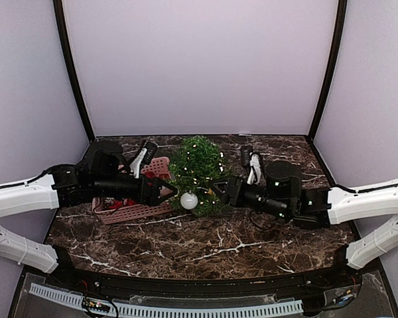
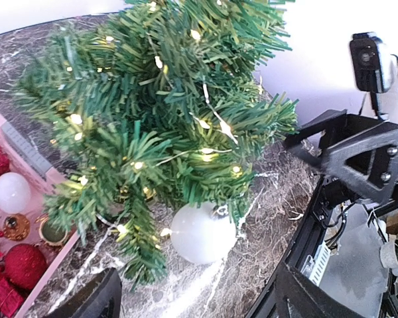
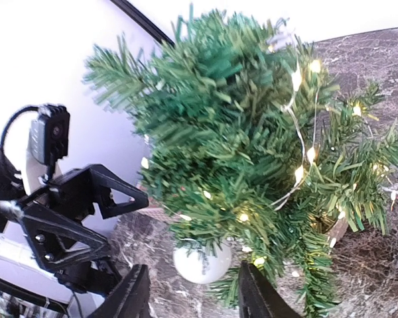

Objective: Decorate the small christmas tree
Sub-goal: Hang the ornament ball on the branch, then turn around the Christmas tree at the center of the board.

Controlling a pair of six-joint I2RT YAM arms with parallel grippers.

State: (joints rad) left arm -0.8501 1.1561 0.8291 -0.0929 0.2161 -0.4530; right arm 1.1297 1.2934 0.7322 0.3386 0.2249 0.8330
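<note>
Small christmas tree (image 1: 198, 173) sits mid-frame, white bauble (image 1: 189, 200) hanging low; left gripper (image 1: 169, 192) and right gripper (image 1: 217, 189) flank it, jaws spread.

On table (image 1: 219, 245), tree (image 1: 198, 164) ctr, basket (image 1: 138, 212) just L of it, ball (image 1: 189, 200) at its near side

small christmas tree (image 2: 172, 112): bristly matt green plastic needles | bauble (image 2: 200, 233): smooth white, satin sheen, silvery cap | red ball (image 2: 25, 265): rough, glittery | basket (image 1: 139, 212): pink matt plastic lattice | table (image 1: 205, 245): glossy dark marble-look top
</note>
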